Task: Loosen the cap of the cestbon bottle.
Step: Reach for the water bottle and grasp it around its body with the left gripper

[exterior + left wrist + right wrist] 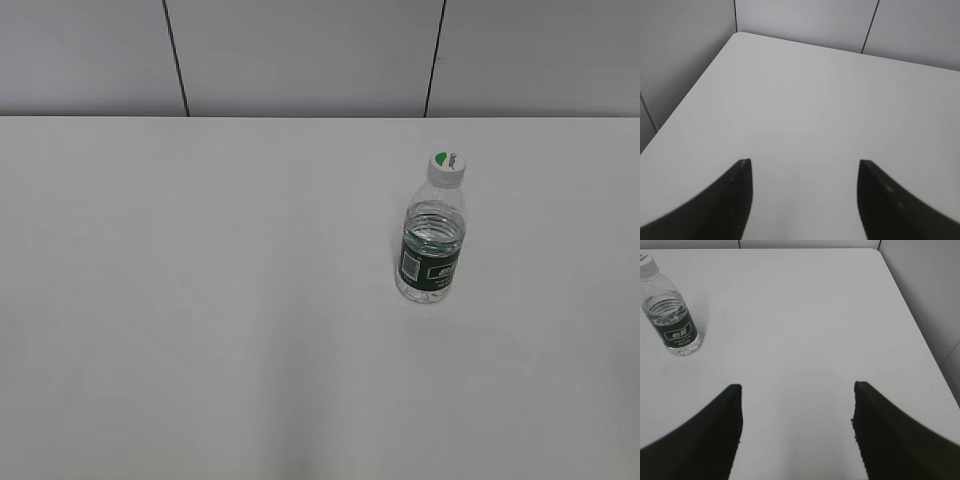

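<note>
White tabletop [200, 300] fills most of the exterior view, backed by pale wall panels [300, 55] split by thin dark seams. On the right half of the table stands the cestbon bottle [432, 240], upright, its long axis vertical and its mouth pointing straight up. The cap [446, 166] sits on its neck, white with a green half-moon patch on top. A dark green label band wraps the lower body, and clear water shows above it.

No arm appears in the exterior view. In the left wrist view, the left gripper [805, 167] hangs over bare table with its dark fingers spread wide and nothing between them; the bottle is not visible there. In the right wrist view, the right gripper [797, 390] is likewise spread wide and empty. The bottle stands well apart from it, far off toward the upper left corner of that view.
</note>
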Controlling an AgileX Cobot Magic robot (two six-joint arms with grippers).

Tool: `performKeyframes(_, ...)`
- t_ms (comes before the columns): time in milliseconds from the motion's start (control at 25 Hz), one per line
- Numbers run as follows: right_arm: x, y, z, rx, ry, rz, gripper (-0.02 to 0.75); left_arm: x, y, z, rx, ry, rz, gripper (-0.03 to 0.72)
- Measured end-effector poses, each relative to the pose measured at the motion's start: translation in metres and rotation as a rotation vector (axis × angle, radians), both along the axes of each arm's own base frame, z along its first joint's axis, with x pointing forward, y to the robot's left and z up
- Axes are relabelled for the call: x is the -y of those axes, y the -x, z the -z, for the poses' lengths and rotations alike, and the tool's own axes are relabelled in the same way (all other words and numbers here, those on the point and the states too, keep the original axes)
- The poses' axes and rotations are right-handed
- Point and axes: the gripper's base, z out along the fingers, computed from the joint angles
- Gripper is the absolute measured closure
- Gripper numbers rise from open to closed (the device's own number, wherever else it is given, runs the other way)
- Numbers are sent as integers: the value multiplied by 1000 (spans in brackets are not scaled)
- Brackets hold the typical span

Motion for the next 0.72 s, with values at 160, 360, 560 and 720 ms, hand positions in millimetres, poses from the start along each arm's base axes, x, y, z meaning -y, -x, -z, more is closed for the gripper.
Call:
performKeyframes(160, 0, 0, 0, 0, 0, 0, 211, 0, 0, 0, 0, 0, 0, 184)
performKeyframes(360, 0, 0, 0, 0, 0, 0, 211, 0, 0, 0, 0, 0, 0, 184)
performKeyframes(560, 0, 0, 0, 0, 0, 0, 211, 0, 0, 0, 0, -1, -1, 184)
performKeyframes(720, 0, 0, 0, 0, 0, 0, 211, 0, 0, 0, 1, -5, -4, 184)
